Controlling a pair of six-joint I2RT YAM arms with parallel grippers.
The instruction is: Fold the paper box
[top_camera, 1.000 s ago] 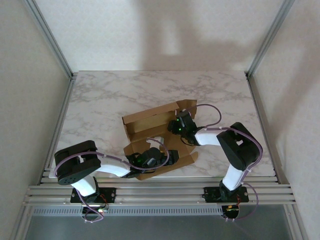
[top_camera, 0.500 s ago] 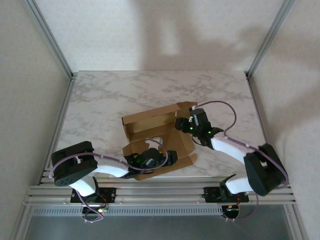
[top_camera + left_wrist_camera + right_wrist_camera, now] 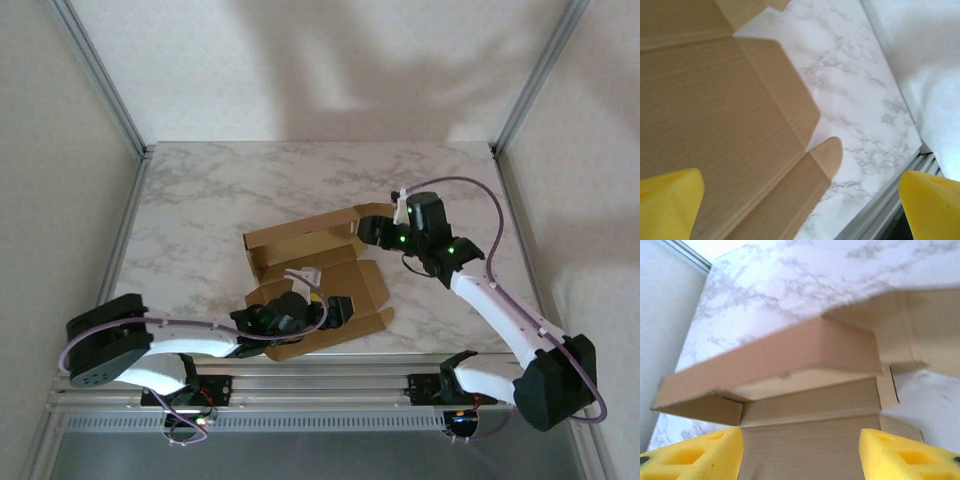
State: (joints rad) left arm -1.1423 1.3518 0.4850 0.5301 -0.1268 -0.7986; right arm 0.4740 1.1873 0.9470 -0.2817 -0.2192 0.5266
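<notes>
Item: brown thin-cardboard paper box (image 3: 335, 275), die-cut, with flaps and tabs, partly erected.

Location: centre of the top view, on white marble-patterned counter (image 3: 200, 200), somewhat toward the lower edge of the frame. Rear wall raised along the upper side of the box, apparently doubled over. Base panel flat. Near flaps and a rounded tab splayed out toward the bottom of the frame.

Tool one: left pincer (image 3: 335, 310), low over the near part of the box, lower centre of the top view. From its wrist camera, yellow pads (image 3: 670, 200) at the two bottom corners of the frame, spread fully wide. Bare cardboard panel and rounded tab between and beyond them, nothing gripped.

Tool two: right pincer (image 3: 375, 228), at the upper right corner of the box, beside the end of the raised wall. From its wrist camera, yellow pads (image 3: 695, 452) well apart, raised wall ahead, no cardboard pinched.

Step in hand, by judgement: setting up the walls. Rear wall formed, sides and front not yet standing.

Next move, likely: lifting a side flap upright and tucking its tab, one pincer pinning the base against sliding or springing flat.
</notes>
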